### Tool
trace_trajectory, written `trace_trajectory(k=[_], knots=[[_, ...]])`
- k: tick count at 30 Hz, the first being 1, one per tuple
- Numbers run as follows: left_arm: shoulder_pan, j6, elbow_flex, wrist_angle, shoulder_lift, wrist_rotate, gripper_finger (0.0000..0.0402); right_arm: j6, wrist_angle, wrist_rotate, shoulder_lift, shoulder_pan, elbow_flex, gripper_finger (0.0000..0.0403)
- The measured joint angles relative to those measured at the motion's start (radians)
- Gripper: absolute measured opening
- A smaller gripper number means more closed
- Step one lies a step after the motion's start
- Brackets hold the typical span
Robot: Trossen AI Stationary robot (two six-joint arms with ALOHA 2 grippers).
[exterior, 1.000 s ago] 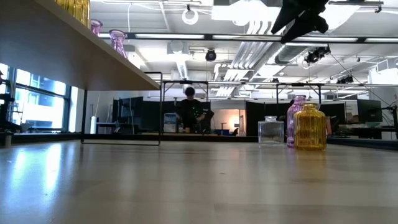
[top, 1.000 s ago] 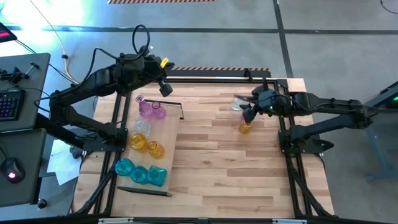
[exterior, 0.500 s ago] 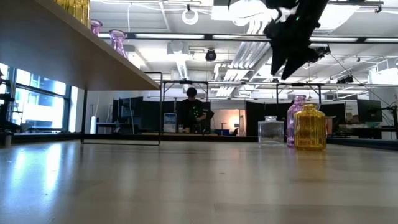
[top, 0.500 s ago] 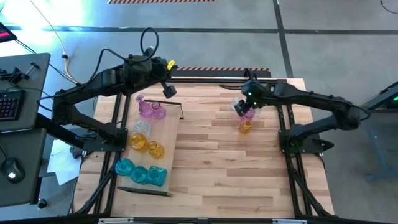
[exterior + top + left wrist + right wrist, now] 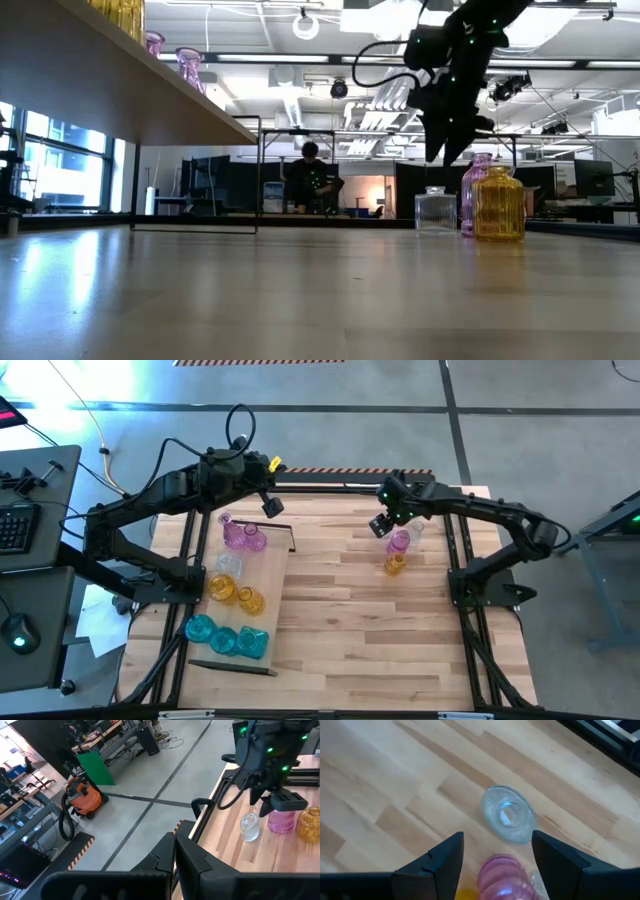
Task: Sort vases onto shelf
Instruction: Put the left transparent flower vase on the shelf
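Note:
Four vases stand upright on the tabletop at the far right: two clear ones point(image 5: 508, 820), a pink one point(image 5: 398, 542) and an amber one point(image 5: 395, 565). My right gripper point(image 5: 497, 857) hangs open above the clear and pink vases, pointing steeply down and touching neither. The shelf point(image 5: 262, 575), a light-wood board on the left, carries pink point(image 5: 240, 536), clear, amber point(image 5: 222, 589) and teal vases point(image 5: 200, 627). My left gripper point(image 5: 268, 507) is shut on nothing, raised over the shelf's far end.
Bare butcher-block tabletop point(image 5: 340, 620) lies between the shelf and the four vases. Black frame rails point(image 5: 455, 575) run along the table's sides and far edge. In the low view the shelf's underside point(image 5: 100, 80) spans the upper left, and a person point(image 5: 310, 175) sits far off in the room.
My right gripper has come down over the clear and pink vases, tipping from a slant to steeply downward. Its fingers stay apart. No vase has moved.

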Motion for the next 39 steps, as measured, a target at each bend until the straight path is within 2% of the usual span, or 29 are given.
trace_trajectory(k=[13,23,26,32,39], knots=[[0.0,-0.003,0.0,0.0,0.0,0.0,0.0005,-0.143,0.025,-0.016,0.012,-0.094,0.0,0.0216],[0.0,-0.029,0.0,0.0,0.0,0.0,0.0005,-0.397,0.026,-0.124,0.012,-0.151,0.0,0.0216],[0.0,-0.029,0.0,0.0,0.0,0.0,0.0005,-0.462,0.027,-0.189,0.015,-0.156,0.0,0.0216],[0.0,-0.03,0.0,0.0,0.0,0.0,0.0005,-0.542,0.029,-0.225,0.078,-0.15,0.0,0.0216],[0.0,-0.03,0.0,0.0,0.0,0.0,0.0005,-0.573,0.08,-0.202,0.163,-0.149,0.006,0.0216]])
